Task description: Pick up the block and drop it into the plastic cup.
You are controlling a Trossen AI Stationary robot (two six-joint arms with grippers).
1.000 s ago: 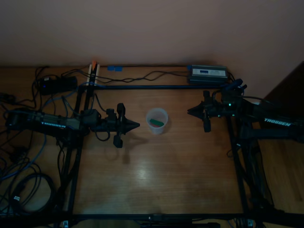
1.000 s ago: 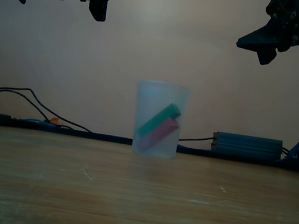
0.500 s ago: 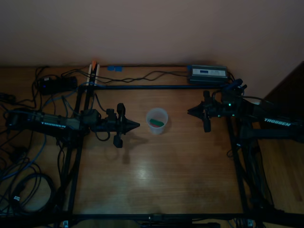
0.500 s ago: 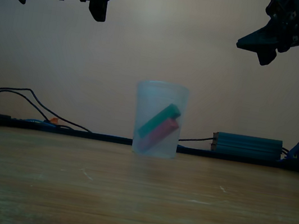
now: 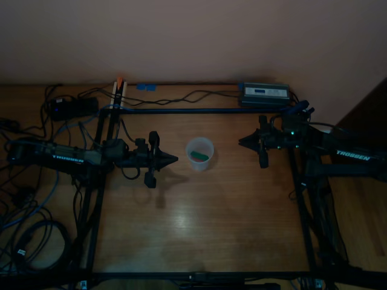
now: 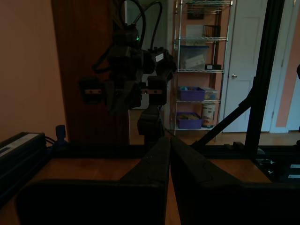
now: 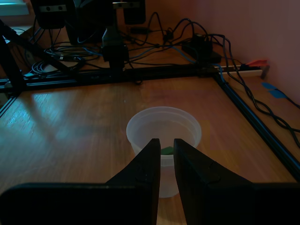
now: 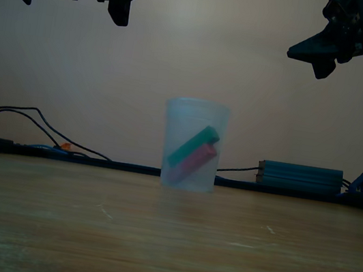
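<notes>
**Nothing moved in the last second, looks like we're done**

Checked back over the last second and honestly nothing had shifted: both arms hung in the same spots, high above the table (image 5: 199,223). The block (image 8: 192,146) was already inside the plastic cup (image 8: 196,114), leaning tilted against the wall with a red piece (image 8: 191,162) right under it. My left tool (image 5: 174,159) was pressed together and empty. The right tool (image 5: 242,142) had a slim gap between its fingers, pinching nothing, pointed at the cup. I judged the drop finished, nothing left to do.
</notes>
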